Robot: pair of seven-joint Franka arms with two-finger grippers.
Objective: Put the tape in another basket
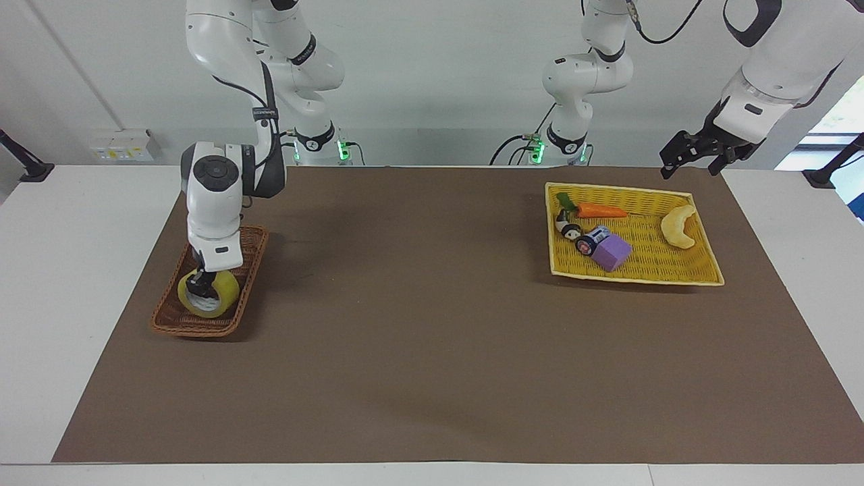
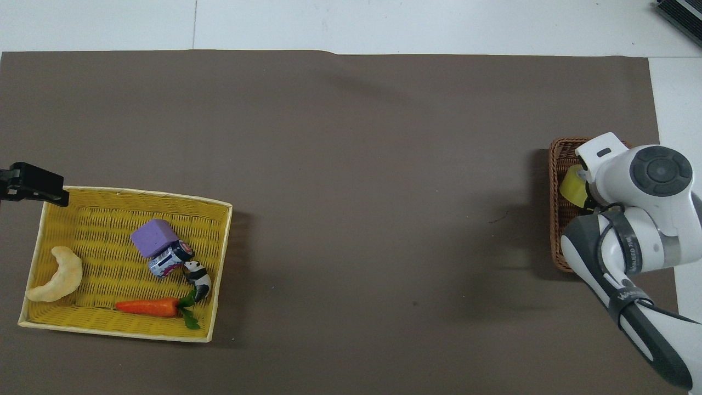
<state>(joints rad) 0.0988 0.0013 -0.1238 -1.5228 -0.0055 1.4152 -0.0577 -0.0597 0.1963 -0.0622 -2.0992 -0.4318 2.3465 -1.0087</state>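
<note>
In the basket, my right gripper releases the tape; my left gripper waits, fingers spread, over the yellow tray's corner.

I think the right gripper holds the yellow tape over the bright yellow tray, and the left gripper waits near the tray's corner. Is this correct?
Not quite. The right gripper is releasing the tape at the brown wicker basket, not over the yellow tray; the facing view shows this. The rest stands: the left gripper waits near the tray's corner.
</note>
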